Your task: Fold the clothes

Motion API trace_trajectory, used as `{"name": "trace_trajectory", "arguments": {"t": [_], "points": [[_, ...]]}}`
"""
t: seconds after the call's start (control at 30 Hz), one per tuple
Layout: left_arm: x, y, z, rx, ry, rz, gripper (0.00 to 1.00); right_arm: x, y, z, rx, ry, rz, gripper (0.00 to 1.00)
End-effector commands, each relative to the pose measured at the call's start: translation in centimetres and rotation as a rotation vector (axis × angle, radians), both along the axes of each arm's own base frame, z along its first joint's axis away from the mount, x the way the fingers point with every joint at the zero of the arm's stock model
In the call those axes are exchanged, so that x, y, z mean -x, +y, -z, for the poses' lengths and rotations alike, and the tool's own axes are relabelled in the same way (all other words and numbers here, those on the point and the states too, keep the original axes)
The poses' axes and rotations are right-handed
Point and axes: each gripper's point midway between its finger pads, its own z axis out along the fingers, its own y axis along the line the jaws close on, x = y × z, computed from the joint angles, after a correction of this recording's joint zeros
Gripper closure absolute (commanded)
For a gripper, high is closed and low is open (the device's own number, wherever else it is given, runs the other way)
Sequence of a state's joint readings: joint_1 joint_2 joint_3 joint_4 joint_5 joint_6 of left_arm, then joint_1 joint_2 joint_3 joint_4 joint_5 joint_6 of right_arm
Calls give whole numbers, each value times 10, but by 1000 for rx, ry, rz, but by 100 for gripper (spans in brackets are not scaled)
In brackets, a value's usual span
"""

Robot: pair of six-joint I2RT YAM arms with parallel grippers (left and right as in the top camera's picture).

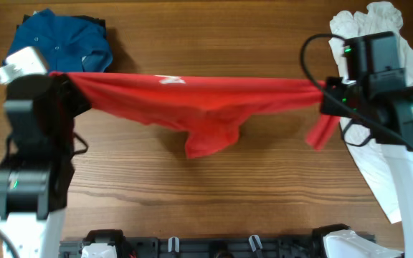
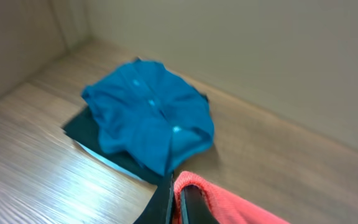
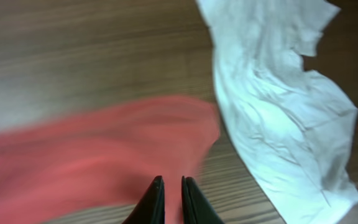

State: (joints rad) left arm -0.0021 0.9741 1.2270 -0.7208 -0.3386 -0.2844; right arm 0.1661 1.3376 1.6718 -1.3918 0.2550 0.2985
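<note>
A red T-shirt (image 1: pixel 206 100) hangs stretched in a band above the wooden table, a bit of white lettering (image 1: pixel 172 80) showing on it. My left gripper (image 1: pixel 69 84) is shut on its left end. In the left wrist view the red hem (image 2: pixel 229 202) folds over one finger of that gripper (image 2: pixel 174 190). My right gripper (image 1: pixel 326 97) is shut on the right end, and a red tail (image 1: pixel 323 132) dangles past it. The right wrist view shows red cloth (image 3: pixel 92 149) running between the narrow jaws of the gripper (image 3: pixel 171 186). The shirt's middle sags toward the table.
A crumpled blue garment (image 1: pixel 67 39) lies on a dark one (image 2: pixel 79 127) at the back left, just behind the left gripper. At the right edge a white garment (image 1: pixel 378 172) lies spread under the right arm, also in the right wrist view (image 3: pixel 278 112).
</note>
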Motion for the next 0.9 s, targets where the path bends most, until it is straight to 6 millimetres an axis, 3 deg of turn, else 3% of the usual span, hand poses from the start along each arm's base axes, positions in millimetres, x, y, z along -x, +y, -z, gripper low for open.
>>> {"name": "trace_trajectory", "arguments": {"t": [0.0, 0.13, 0.27, 0.43, 0.6, 0.7, 0.8, 0.87], "points": [[26, 20, -29, 5, -106, -86, 96, 2, -28, -6, 20, -10, 69, 90], [29, 13, -32, 27, -122, -41, 96, -7, -28, -1, -17, 6, 24, 96], [14, -4, -21, 71, -85, 52, 96, -15, 8, 22, -150, 92, -170, 96], [-2, -9, -1, 93, -15, 80, 96, -17, 59, 74, -318, 241, -340, 74], [-11, -8, 11, 98, 27, 81, 96, -15, 145, 111, -440, 259, -546, 41], [-12, -8, 12, 99, 31, 80, 96, -15, 188, 131, -457, 253, -638, 36], [-12, -8, 12, 98, 30, 80, 96, -19, 234, 164, -445, 253, -783, 32], [-12, -8, 12, 98, 31, 80, 96, -18, 255, 190, -421, 281, -869, 31]]}}
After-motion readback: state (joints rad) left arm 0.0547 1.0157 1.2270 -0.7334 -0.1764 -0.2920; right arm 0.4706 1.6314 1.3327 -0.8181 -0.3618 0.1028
